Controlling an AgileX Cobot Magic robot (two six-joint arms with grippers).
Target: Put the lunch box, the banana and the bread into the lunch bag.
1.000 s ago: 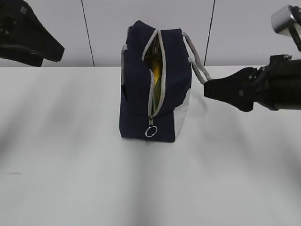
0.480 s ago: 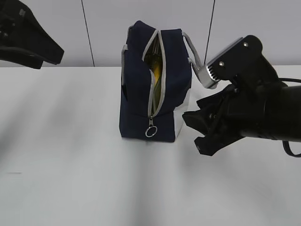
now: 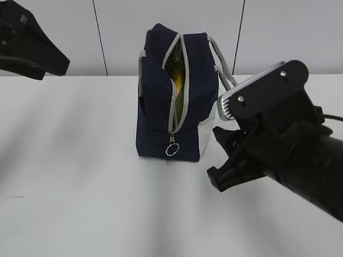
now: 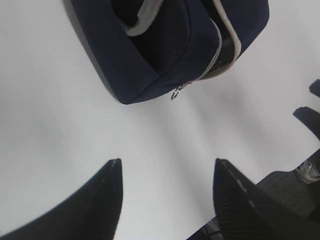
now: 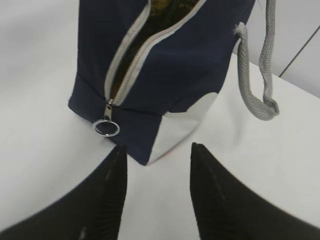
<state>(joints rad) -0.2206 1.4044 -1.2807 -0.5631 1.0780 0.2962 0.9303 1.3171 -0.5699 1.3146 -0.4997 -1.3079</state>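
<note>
Nearest the exterior camera, at about four o'clock from the table's middle, the right gripper (image 3: 225,160) is seen well above the white table (image 3: 80,187); its dark fingers (image 5: 107,195) are spread apart with nothing between them, and in the right wrist view they point toward the near lower corner of the lunch bag (image 3: 174,96) without touching it. Just beyond, near the centre of the table, the lunch bag is stood upright: a boxy navy-blue fabric body with a white panel (image 3: 208,126) on its lower right side. A grey zipper (image 3: 177,80) is run up the near end and over the top, and it is left parted, so that a narrow gap is shown. The ring pull (image 3: 172,150) is hung at the bottom of the zipper, at six o'clock on the near face. Through the gap something yellow, taken to be the banana (image 3: 178,80), is glimpsed; the rest of the contents cannot be made out. Grey webbing handles (image 3: 225,72) are looped out at three o'clock from the bag's top. Farthest off, at ten o'clock, the left gripper (image 4: 167,200) is held raised above the table, well apart from the bag; its fingers are likewise released, with only bare table seen between them.
</note>
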